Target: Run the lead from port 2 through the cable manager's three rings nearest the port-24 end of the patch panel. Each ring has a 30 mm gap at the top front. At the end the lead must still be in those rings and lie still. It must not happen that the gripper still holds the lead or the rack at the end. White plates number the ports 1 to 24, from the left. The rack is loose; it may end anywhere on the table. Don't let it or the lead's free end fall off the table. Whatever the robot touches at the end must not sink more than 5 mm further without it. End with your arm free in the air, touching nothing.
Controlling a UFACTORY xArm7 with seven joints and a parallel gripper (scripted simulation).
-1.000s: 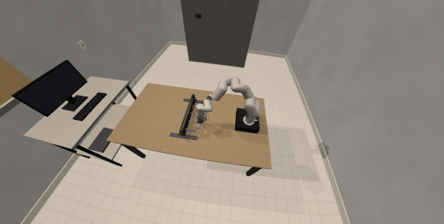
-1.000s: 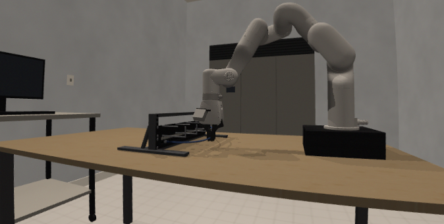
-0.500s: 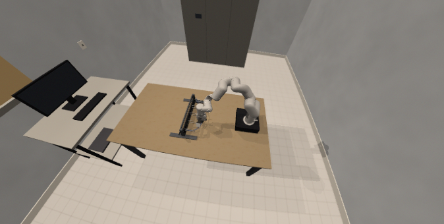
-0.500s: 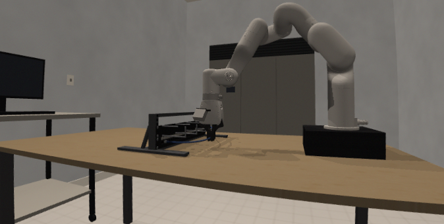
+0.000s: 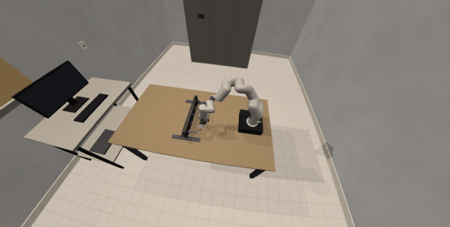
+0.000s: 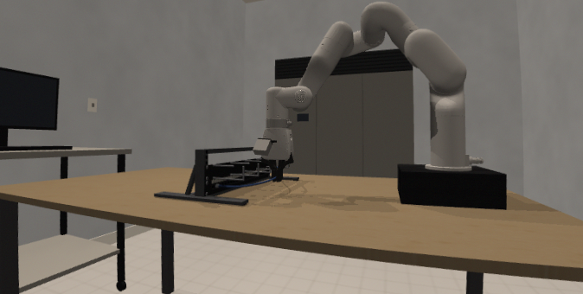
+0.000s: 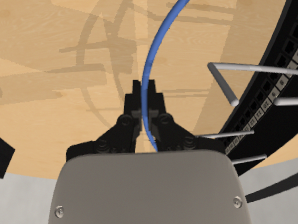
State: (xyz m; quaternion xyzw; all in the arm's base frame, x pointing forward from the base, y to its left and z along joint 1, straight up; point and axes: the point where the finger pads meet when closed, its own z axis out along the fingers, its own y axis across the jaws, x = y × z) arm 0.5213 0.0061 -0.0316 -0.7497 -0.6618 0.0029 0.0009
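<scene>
A black rack (image 5: 190, 117) (image 6: 203, 169) (image 7: 273, 90) with the patch panel and grey wire rings (image 7: 229, 83) stands on the wooden table (image 5: 160, 113) (image 6: 329, 220). A thin blue lead (image 7: 162, 43) (image 6: 246, 183) arcs from the rack over the table top. My gripper (image 7: 143, 91) (image 6: 278, 169) (image 5: 201, 123) is shut on the blue lead, low in front of the rack, just left of the rings in the wrist view. The port plates are too small to read.
The arm's black base (image 5: 251, 123) (image 6: 451, 186) stands on the table to the right of the rack. A side desk with a monitor (image 5: 50, 90) (image 6: 26, 99) and keyboard (image 5: 91, 107) stands beyond the table's left edge. A dark cabinet (image 5: 221, 20) is at the back wall.
</scene>
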